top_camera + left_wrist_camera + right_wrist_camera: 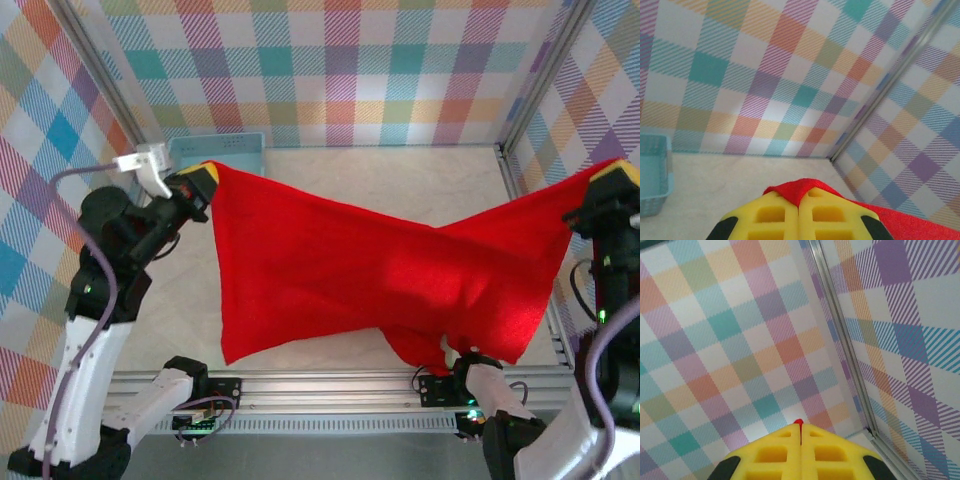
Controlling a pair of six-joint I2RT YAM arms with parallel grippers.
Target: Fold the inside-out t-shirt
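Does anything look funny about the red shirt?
Yes. The red t-shirt hangs in the air, stretched from the left fingers to the right fingers. It sags and twists in the middle, and one bunched corner droops down by the front rail.

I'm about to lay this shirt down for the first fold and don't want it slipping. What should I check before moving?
1. Left end effector shut on the red t-shirt: ok.
2. Right end effector shut on the t-shirt: ok, though just a sliver of red shows.
3. Cloth flat between them: not ok, it sags and bunches low on the right.
4. Lower edge away from the right arm's base: not ok, it hangs right by it.
5. Light-blue basket apart from the cloth: ok.
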